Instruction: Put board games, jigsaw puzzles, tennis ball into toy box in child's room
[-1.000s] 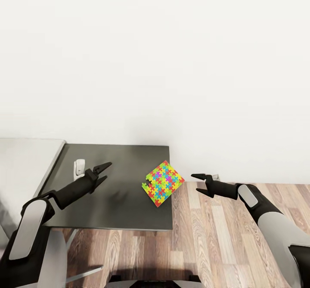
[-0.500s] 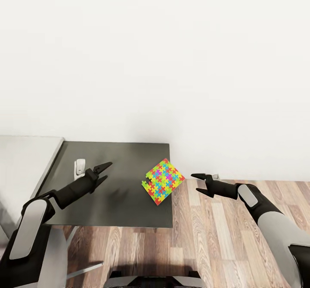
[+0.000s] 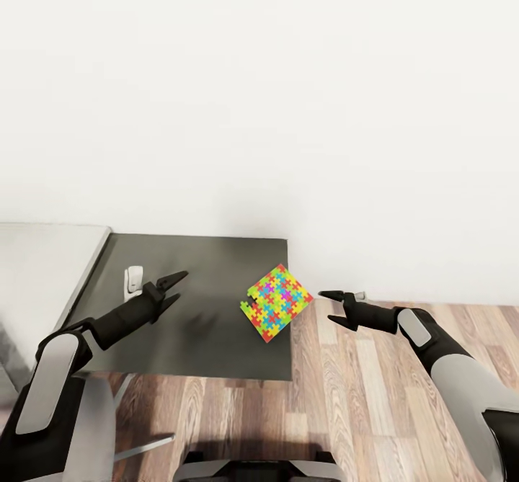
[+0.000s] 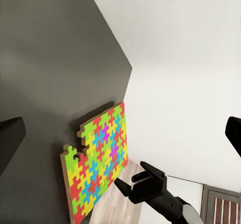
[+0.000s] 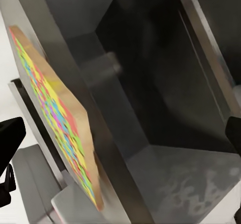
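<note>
One jigsaw puzzle (image 3: 276, 302), a flat sheet of yellow, red, blue and green pieces, lies turned at an angle on the dark grey section of the table (image 3: 209, 338). One corner hangs over the table's right edge. My left gripper (image 3: 176, 285) hovers open above the dark top, well to the left of the puzzle. Over the wood floor right of the table, my right gripper (image 3: 331, 307) is open, a short way from the overhanging corner. The left wrist view shows the puzzle (image 4: 98, 161) with the right gripper (image 4: 131, 186) beyond it. The right wrist view sees the puzzle (image 5: 55, 118) edge-on.
The small white object (image 3: 132, 281) over the dark top's back left is my left wrist camera. The light grey part of the desk (image 3: 43, 266) joins at the left. A plain white wall (image 3: 288, 107) rises behind, and wood-plank floor (image 3: 360, 395) lies to the right and in front.
The whole picture has shifted slightly, so the table and puzzle sit a little higher and to the right. Both arms hold the same pose, grippers open.
</note>
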### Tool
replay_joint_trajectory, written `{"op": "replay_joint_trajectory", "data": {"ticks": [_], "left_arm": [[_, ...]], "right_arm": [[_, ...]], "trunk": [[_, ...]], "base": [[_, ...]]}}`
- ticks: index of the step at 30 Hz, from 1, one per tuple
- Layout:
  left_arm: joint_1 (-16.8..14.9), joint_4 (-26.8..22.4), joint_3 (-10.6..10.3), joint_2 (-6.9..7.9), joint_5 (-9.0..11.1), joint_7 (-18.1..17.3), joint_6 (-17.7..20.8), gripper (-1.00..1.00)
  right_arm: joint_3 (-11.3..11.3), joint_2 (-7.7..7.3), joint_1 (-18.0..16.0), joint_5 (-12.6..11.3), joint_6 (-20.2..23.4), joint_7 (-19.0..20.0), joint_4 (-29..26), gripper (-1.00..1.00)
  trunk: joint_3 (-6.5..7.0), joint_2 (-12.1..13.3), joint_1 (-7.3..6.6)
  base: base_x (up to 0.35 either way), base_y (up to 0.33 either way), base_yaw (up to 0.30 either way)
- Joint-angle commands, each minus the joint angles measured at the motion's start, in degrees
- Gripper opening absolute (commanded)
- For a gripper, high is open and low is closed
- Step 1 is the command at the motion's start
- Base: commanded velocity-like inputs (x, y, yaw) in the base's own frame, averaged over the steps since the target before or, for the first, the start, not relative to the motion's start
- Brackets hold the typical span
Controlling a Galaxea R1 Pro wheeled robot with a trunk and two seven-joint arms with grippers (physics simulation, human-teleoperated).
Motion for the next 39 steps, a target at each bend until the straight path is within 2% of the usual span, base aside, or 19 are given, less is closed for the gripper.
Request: {"op": "replay_joint_trajectory", "data": {"ticks": [1,17,39], "left_arm": [[0.0,0.0,0.1,-0.01,0.3,0.2,0.3,1.0],[-0.1,0.0,0.0,-0.06,0.3,0.2,0.3,1.0],[-0.1,0.0,0.0,-0.1,0.3,0.3,0.3,1.0]], "right_arm": [[-0.3,0.02,0.0,0.3,0.3,0.3,0.0,1.0],[-0.3,0.03,0.0,0.3,0.3,0.3,0.0,1.0],[-0.3,-0.13,-0.1,0.3,0.3,0.3,-0.2,1.0]], "trunk": [[-0.08,-0.1,0.03],[-0.11,-0.1,0.03],[-0.11,-0.1,0.03]], "base": [[0.0,0.0,0.169],[0.0,0.0,0.232],[0.0,0.0,0.035]]}}
